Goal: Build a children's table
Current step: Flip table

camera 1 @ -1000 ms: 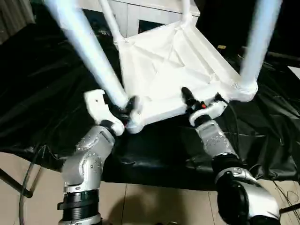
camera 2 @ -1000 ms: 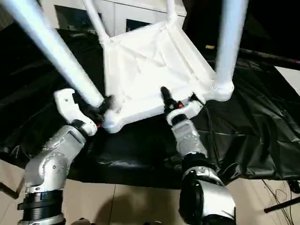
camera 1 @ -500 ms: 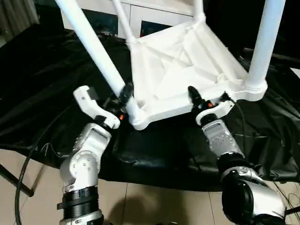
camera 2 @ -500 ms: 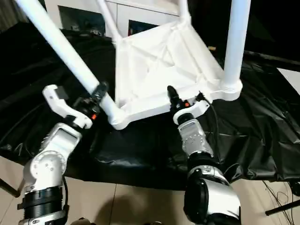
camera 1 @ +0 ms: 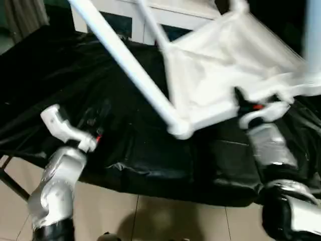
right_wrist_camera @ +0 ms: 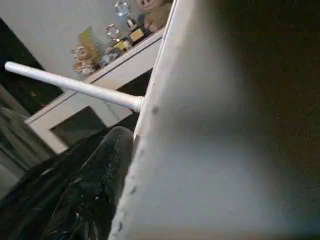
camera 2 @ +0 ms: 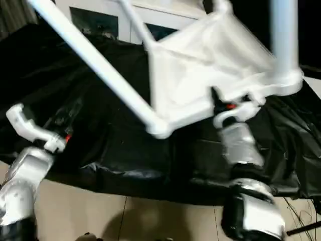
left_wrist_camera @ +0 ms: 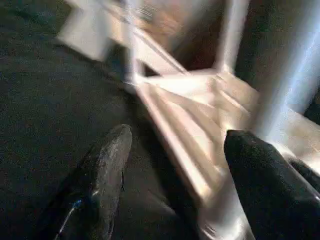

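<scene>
The children's table [camera 1: 215,75] lies upside down and tilted over the black-sheeted work table [camera 1: 60,75], its white legs pointing up. The near-left leg [camera 1: 125,60] runs into the corner socket [camera 1: 179,129]. My right gripper [camera 1: 245,102] is shut on the near rim of the top. In the right wrist view one finger [right_wrist_camera: 100,185] presses against that rim [right_wrist_camera: 215,150], and the other finger is hidden behind it. My left gripper [camera 1: 96,116] hangs open to the left of the leg, holding nothing. In the left wrist view its fingers [left_wrist_camera: 100,175] stand wide apart, with the table's top [left_wrist_camera: 200,115] beyond them.
A white glass-door cabinet [camera 1: 120,15] stands behind the work table, with small trophies and toys [right_wrist_camera: 120,25] on top. The black sheet drapes over the table's front edge [camera 1: 150,175] above the tiled floor [camera 1: 150,216]. A dark stand leg [camera 1: 12,183] shows at lower left.
My left gripper has let go of the near-left leg and drawn back to the left, now open. The table has shifted right and tilted, still held by my right gripper.
</scene>
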